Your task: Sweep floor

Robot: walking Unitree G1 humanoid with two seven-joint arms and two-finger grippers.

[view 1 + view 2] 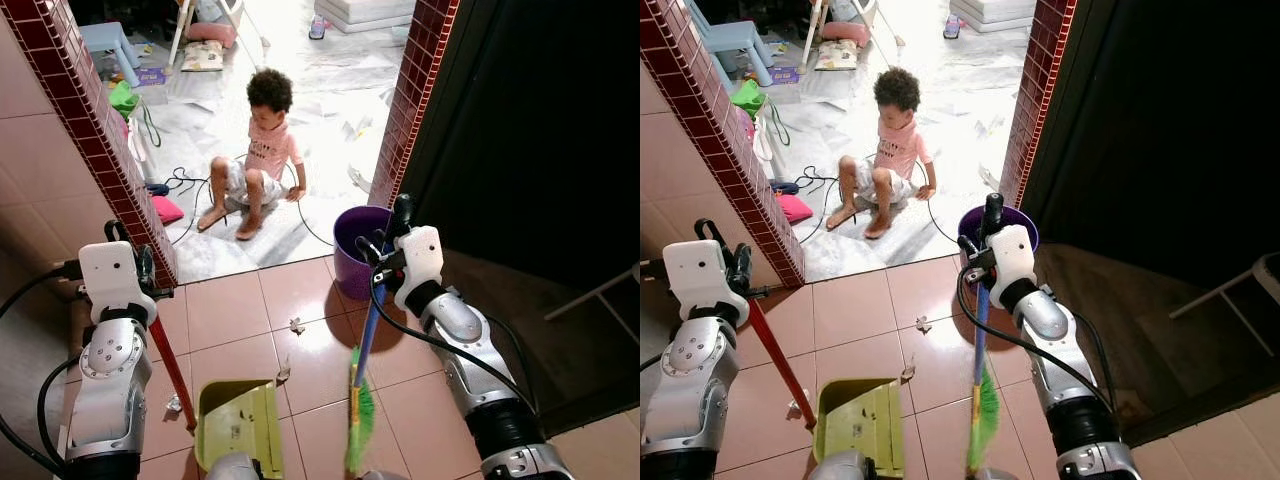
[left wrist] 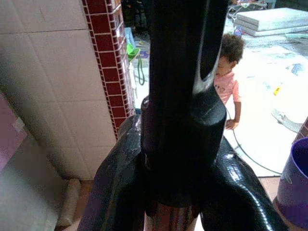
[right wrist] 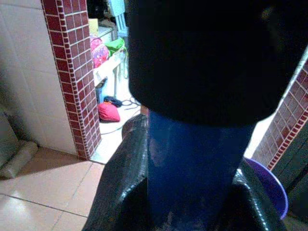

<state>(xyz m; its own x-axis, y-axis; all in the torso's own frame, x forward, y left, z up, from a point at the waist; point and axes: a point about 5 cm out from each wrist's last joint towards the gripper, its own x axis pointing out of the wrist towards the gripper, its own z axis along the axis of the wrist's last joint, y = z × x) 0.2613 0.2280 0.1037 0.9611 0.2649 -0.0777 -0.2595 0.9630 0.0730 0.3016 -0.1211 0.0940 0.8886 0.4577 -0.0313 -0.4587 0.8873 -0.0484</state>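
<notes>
My left gripper (image 1: 140,268) is shut on the red handle (image 1: 172,370) of a green dustpan (image 1: 240,425) that rests on the terracotta tiles near my feet. My right gripper (image 1: 385,245) is shut on the blue handle (image 1: 366,330) of a broom, whose green bristles (image 1: 360,420) touch the floor just right of the dustpan. In the right wrist view the blue handle (image 3: 192,168) sits between the black fingers (image 3: 120,192). Small scraps of debris (image 1: 296,325) lie on the tiles ahead of the dustpan, one (image 1: 284,372) at its front edge and one (image 1: 173,403) by the red handle.
A purple bucket (image 1: 350,265) stands by the right brick post (image 1: 410,100). A small person (image 1: 258,160) sits on the white floor beyond the doorway, with cables (image 1: 185,182) around. The left brick post (image 1: 100,140) and a dark door (image 1: 540,130) flank the opening.
</notes>
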